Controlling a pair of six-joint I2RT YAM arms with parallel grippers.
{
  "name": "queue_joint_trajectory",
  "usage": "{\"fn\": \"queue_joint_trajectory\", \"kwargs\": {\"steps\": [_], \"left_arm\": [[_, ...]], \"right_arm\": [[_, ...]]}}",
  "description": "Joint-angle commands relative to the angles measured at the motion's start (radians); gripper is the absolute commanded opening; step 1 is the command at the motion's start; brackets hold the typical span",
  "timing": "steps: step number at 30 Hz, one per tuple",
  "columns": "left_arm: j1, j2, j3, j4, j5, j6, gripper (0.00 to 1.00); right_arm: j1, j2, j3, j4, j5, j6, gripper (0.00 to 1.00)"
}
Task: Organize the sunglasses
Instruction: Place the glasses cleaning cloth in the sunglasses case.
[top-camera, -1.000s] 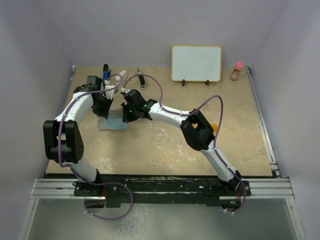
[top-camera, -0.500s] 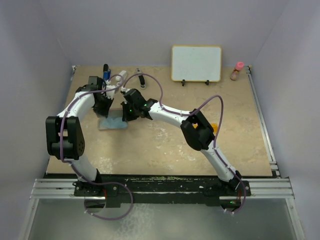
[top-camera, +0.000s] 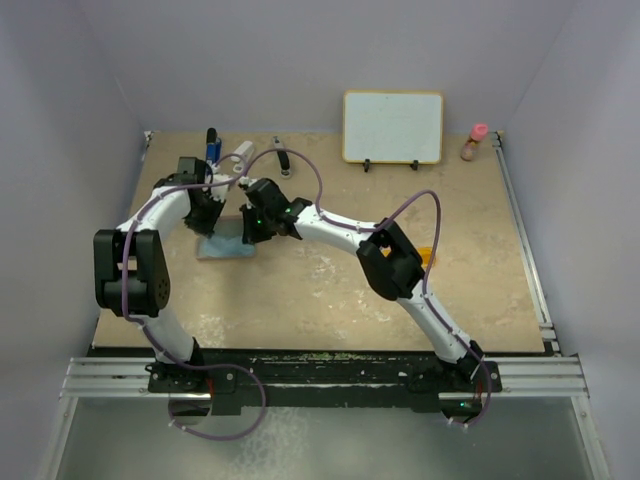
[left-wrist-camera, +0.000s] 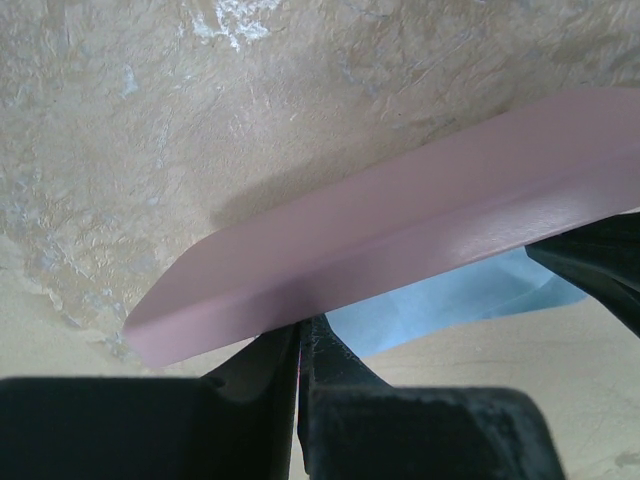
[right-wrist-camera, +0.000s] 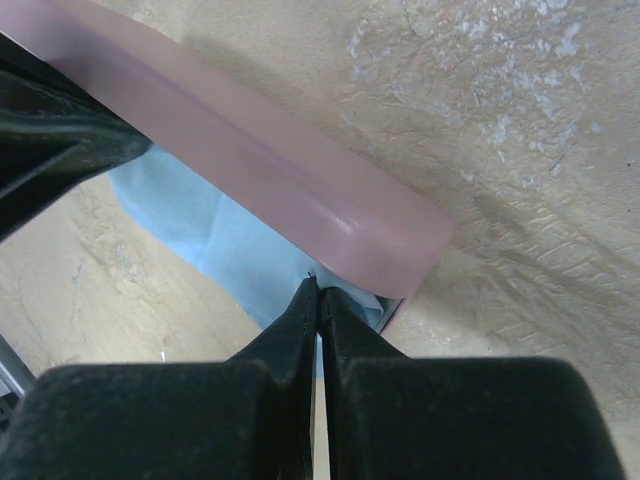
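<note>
The pink case (left-wrist-camera: 400, 230) lies open on the table under both grippers, with the light blue cloth (left-wrist-camera: 450, 295) in it. My left gripper (left-wrist-camera: 300, 335) is shut at the cloth inside the case near one end. My right gripper (right-wrist-camera: 317, 285) is shut at the case's (right-wrist-camera: 280, 170) lower edge near the other end, with the cloth (right-wrist-camera: 220, 250) right behind its tips. In the top view the left gripper (top-camera: 212, 212) and right gripper (top-camera: 250, 222) face each other over the cloth (top-camera: 225, 247). The orange sunglasses (top-camera: 428, 256) lie to the right, partly hidden behind the right arm's elbow.
A whiteboard (top-camera: 393, 127) stands at the back. A pink-capped bottle (top-camera: 474, 142) is at the back right corner. A blue marker (top-camera: 212, 140), a white tube (top-camera: 243, 152) and a black item (top-camera: 283, 158) lie at the back left.
The left arm's elbow has shifted slightly right and toward the back. Both grippers stay shut at the case with only small movement.
</note>
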Motion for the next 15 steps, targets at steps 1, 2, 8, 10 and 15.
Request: {"fn": "queue_joint_trajectory", "kwargs": {"steps": [1, 2, 8, 10, 15], "left_arm": [[0.011, -0.029, -0.023, 0.049, -0.028, 0.008, 0.03], [0.012, -0.03, -0.026, 0.053, -0.031, 0.006, 0.03], [0.014, -0.035, -0.043, 0.063, -0.042, 0.005, 0.03], [0.018, -0.049, -0.052, 0.074, -0.048, 0.002, 0.03], [0.022, -0.088, -0.073, 0.098, -0.049, 0.003, 0.03]], "right_arm": [[0.006, -0.035, -0.002, 0.02, 0.011, -0.008, 0.0], [0.006, -0.039, -0.009, 0.022, 0.017, -0.008, 0.0], [0.005, -0.049, -0.016, 0.022, 0.027, -0.013, 0.0], [0.005, -0.055, -0.025, 0.024, 0.037, -0.012, 0.0], [0.005, -0.07, -0.059, 0.03, 0.058, -0.011, 0.0]]}}
